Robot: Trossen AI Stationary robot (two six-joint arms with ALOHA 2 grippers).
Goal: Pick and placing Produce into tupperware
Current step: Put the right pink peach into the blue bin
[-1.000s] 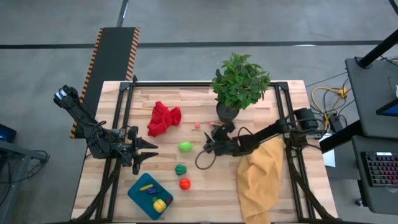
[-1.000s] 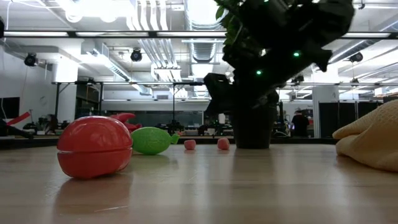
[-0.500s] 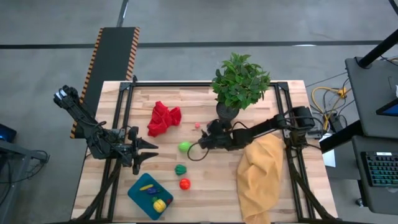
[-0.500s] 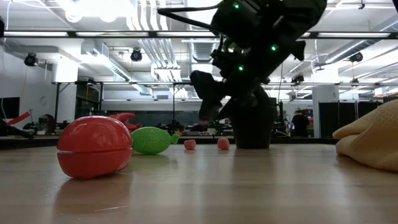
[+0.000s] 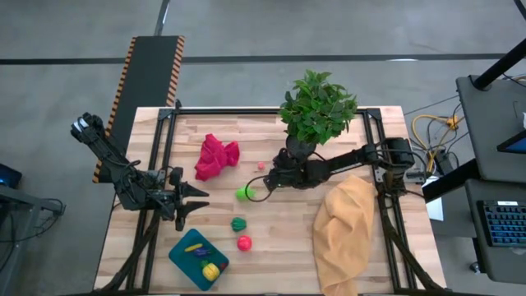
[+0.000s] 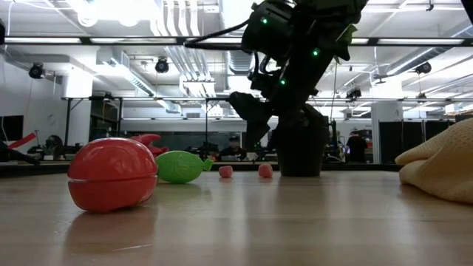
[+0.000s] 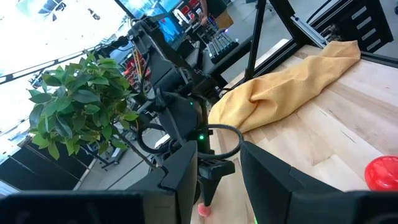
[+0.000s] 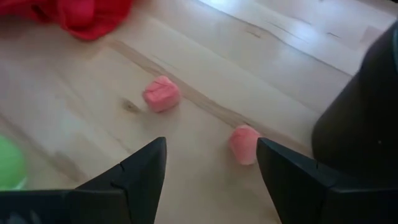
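Right tool (image 8: 208, 186) open, empty, over two pink bits (image 8: 161, 94) mid-bench beside plant pot (image 5: 300, 148). Tiny, light, likely roll; pinch across the middle. Left tool (image 5: 193, 200) narrow, idle near tupperware (image 5: 182, 259).

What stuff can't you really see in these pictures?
- Low view: the tupperware does not show at all; it lies outside what this camera takes in.
- High view: the pieces inside the tupperware are too small to see in fine detail.
- Right wrist view: the bright green piece is cut off by the picture's edge.
- Low view: the plant pot is partly hidden behind the right claw.
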